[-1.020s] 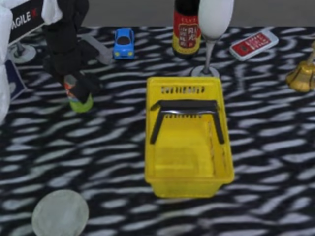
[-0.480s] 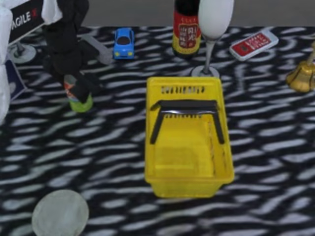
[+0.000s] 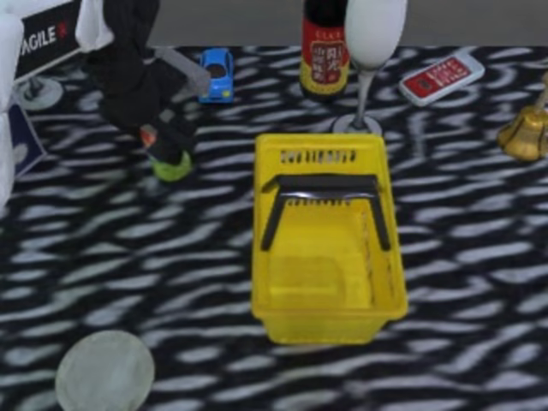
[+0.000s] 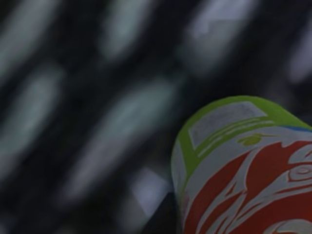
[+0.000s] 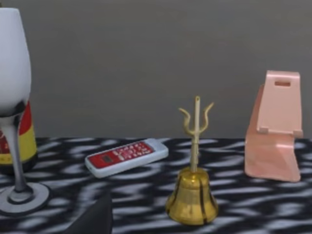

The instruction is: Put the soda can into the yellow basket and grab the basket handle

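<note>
Since the earlier frame the left gripper [image 3: 163, 141] has carried the can [image 3: 169, 161] up and right, toward the basket [image 3: 328, 318]. The basket sits mid-table, holding nothing, its handle [image 3: 324, 183] folded across the far end. The gripper pinches the can, left of the basket. The right gripper isn't visible in the top view.

A blue toy car [image 3: 217, 73] sits near the back of the zebra-striped table [image 3: 171, 257], with a dark bottle [image 3: 324, 51] and a white wine glass [image 3: 370, 34] to its right. Further right lie a red-and-white remote [image 3: 441, 77] and a brass bell [image 3: 524, 128]. A pink stand [image 5: 274, 129] rests beyond the bell. A grey round plate [image 3: 104, 372] lies at the front left.
</note>
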